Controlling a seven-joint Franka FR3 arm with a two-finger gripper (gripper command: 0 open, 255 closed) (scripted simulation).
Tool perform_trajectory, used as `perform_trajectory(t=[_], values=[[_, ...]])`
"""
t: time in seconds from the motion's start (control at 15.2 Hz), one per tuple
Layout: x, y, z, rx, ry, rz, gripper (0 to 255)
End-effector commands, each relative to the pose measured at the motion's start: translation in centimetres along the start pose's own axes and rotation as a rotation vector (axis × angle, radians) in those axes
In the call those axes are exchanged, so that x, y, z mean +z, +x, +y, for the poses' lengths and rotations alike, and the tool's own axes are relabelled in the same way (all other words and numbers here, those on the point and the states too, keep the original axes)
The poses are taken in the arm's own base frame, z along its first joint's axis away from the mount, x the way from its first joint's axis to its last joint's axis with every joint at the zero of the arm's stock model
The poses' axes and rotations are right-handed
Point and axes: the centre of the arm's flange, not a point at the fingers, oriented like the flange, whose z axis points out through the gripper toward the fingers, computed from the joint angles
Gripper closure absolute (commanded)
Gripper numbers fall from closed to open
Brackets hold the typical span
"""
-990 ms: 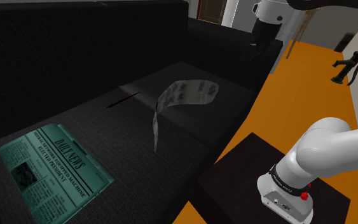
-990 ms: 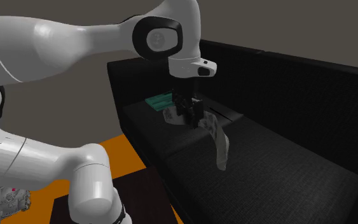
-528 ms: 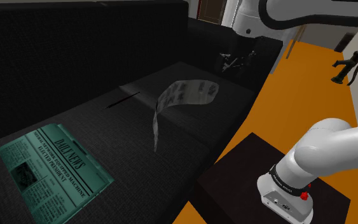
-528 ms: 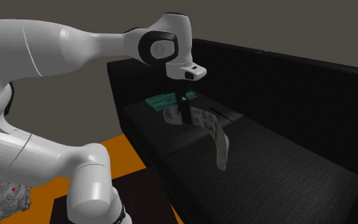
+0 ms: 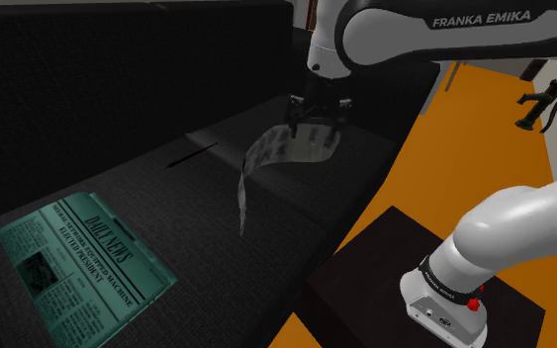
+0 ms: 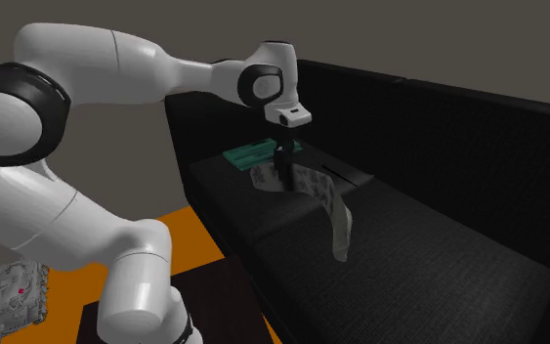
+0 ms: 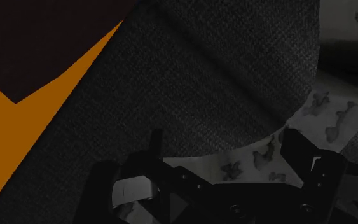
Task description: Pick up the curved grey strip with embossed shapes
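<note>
So right now the gripper (image 5: 314, 126) is hanging right over the high end of the curved grey strip (image 5: 269, 148), fingers spread apart and nothing clasped between them. The strip sits on the seat of the black sofa (image 5: 118, 183), one end arched up near the seat's front edge and the rest twisting down toward the middle of the cushion (it looks like it's balancing on its edge, which is kinda the whole problem). From the wrist camera the strip (image 7: 323, 108) with its little embossed blobs runs across between the two fingers, but I can't tell if either one is touching it. What I'd worry about: it looks thin and springy, so if the jaws close with one finger reaching it first, it'll probably get shoved sideways or tipped flat onto the cushion instead of pinched. Also, if the fingers end up straddling the wide face rather than the thin edge, I'd guess they won't get around it at all. And going too low means digging into the soft seat. Even with a good pinch, the long free tail could swing and drag on the fabric. The green newspaper (image 5: 83, 252) is well away at the far end of the sofa, so no trouble there.
</note>
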Motion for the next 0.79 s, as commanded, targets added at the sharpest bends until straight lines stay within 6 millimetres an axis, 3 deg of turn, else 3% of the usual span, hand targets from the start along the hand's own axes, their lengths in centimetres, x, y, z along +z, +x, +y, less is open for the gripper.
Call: perform_trajectory(t=[0.0,0.59,0.73], values=[[0.8,0.4,-2.3,0.112,0.0,0.002,0],[5.1,5.3,-12.3,0.567,-0.006,0.016,0],[5.9,5.7,-12.8,0.596,-0.007,0.017,0]])
